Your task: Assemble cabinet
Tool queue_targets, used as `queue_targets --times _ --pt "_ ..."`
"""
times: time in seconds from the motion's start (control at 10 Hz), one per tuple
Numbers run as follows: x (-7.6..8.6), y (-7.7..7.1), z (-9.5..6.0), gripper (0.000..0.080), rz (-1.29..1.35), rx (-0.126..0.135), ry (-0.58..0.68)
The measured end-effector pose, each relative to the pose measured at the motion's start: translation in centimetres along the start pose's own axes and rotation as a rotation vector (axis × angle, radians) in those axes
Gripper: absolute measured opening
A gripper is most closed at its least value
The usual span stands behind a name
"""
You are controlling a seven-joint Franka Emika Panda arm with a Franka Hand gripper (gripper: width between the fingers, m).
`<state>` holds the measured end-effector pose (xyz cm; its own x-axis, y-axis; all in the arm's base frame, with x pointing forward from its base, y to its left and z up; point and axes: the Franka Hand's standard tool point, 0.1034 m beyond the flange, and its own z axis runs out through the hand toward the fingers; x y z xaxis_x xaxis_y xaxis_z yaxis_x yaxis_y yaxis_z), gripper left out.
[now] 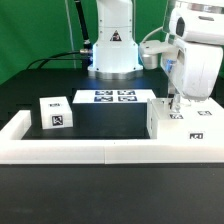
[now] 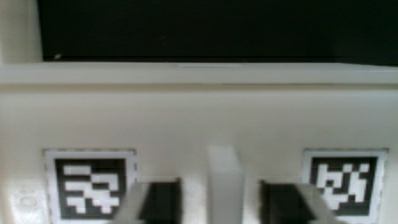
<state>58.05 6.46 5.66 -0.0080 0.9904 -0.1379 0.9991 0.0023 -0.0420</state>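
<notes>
The cabinet body (image 1: 172,122), a white box with tag markers, stands at the exterior view's right against the white border wall. My gripper (image 1: 178,101) reaches straight down onto its top edge. In the wrist view the body's white face (image 2: 196,110) fills the frame, with two tags low on it. My two dark fingers (image 2: 164,203) stand either side of a narrow white wall of the body, and my gripper (image 2: 221,205) is part open around it. A smaller white cube part (image 1: 54,112) with tags sits apart at the exterior view's left.
The low white border wall (image 1: 90,151) runs along the front and up both sides. The marker board (image 1: 113,97) lies flat behind the parts. The robot's base (image 1: 112,50) stands at the back, with cables to its left.
</notes>
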Motion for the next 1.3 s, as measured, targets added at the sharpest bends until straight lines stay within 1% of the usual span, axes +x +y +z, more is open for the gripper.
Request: queue_targets --times 0.1,0.2,0.3,0.4,0.5,0.6,0.8,0.9,1.0,1.1,1.2,1.3 --pt "0.0 0.0 0.1 0.0430 -0.011 0.001 -0.001" --pt "-0.1 0.0 0.0 0.0430 -0.025 -0.004 -0.001" --pt "-0.4 -0.2 -0.3 0.0630 -0.032 -0.018 -0.001" --pt "-0.8 -0.8 -0.5 0.0742 -0.033 -0.032 0.000" --pt "-1.2 -1.5 -0.9 0.0742 -0.028 -0.050 0.006" --pt "-1.9 -2.4 -1.5 0.0790 -0.021 -0.071 0.013" --pt "-3.7 -4.3 -2.8 0.0797 0.029 -0.116 0.035" --pt "-4.8 -6.1 -3.3 0.0797 0.087 -0.134 0.051" --pt "-4.9 -7.8 -3.4 0.0797 0.202 -0.141 0.070" --pt "-4.2 -9.6 -3.3 0.0797 0.299 -0.143 0.087" --pt "-2.8 -10.8 -3.1 0.0797 0.344 -0.148 0.101" --pt "-2.2 -11.2 -2.9 0.0797 0.340 -0.145 0.105"
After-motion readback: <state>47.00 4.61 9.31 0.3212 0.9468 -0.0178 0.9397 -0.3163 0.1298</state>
